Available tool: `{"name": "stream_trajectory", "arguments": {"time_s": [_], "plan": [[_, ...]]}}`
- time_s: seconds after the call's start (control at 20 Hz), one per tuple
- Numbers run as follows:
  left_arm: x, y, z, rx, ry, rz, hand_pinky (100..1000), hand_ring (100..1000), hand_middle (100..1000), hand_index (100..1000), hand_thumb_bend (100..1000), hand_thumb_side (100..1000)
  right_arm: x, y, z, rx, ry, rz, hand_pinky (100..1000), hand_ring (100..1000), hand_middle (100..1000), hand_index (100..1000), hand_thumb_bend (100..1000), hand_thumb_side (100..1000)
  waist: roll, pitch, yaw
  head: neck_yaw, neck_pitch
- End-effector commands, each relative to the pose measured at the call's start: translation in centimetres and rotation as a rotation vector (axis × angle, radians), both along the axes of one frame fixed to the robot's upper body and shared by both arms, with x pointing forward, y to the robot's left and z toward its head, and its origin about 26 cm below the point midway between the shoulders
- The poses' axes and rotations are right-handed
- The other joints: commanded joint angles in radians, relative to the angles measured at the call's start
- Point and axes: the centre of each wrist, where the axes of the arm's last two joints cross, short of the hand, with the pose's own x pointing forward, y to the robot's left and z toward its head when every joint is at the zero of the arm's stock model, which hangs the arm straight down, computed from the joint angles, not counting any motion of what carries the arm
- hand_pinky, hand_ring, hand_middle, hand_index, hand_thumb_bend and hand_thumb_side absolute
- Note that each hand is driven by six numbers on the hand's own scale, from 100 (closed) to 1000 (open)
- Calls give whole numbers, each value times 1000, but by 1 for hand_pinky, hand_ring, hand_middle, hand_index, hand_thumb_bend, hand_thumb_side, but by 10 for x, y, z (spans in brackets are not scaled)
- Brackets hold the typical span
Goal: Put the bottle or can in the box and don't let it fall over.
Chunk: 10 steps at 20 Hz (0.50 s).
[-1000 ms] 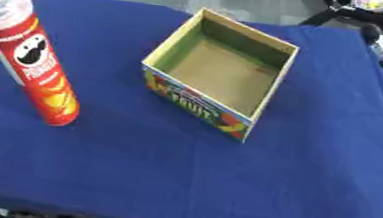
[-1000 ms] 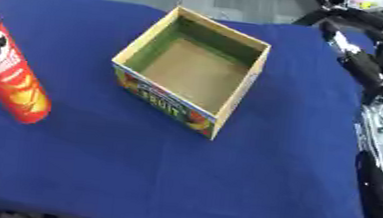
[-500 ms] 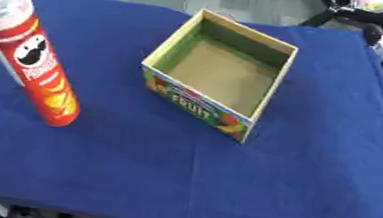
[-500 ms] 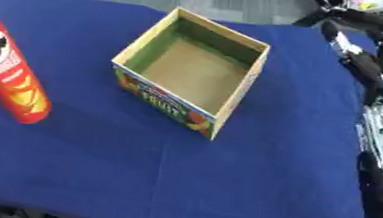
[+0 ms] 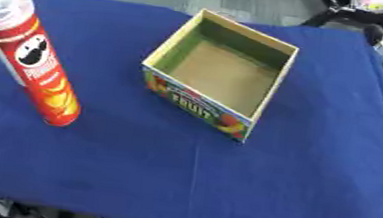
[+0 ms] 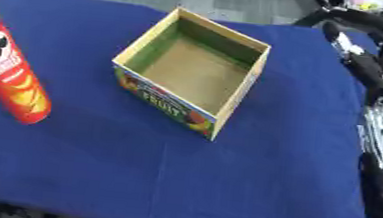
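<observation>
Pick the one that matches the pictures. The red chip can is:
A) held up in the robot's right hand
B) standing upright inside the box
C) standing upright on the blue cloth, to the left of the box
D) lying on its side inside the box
C: the chip can stands upright on the blue cloth, left of and apart from the box, which holds nothing, and no hand touches the can.

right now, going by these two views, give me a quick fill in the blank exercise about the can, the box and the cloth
1. The red can stands upright to the ____ of the box.
2. The box is open at the top and holds ____.
3. The cloth under both things is ____ in colour.
4. The lid of the can is ____, not off.

Missing words: left; nothing; blue; on
</observation>
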Motion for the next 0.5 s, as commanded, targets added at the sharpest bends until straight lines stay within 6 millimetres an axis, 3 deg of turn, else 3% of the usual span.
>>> {"name": "stream_trajectory", "arguments": {"time_s": [0.05, 0.5], "plan": [[4, -1, 14, 31, -19, -6, 968, 1000, 884, 885, 636, 376, 0, -4, 11, -11, -28, 1, 736, 971, 1000, 805, 741, 370, 4, -24, -1, 3, -3], [8, -7, 17, 77, -18, -87, 974, 1000, 885, 888, 710, 428, 0, -4, 10, -9, -24, 6, 736, 971, 1000, 805, 740, 368, 5, -22, -4, 4, -1]]}}
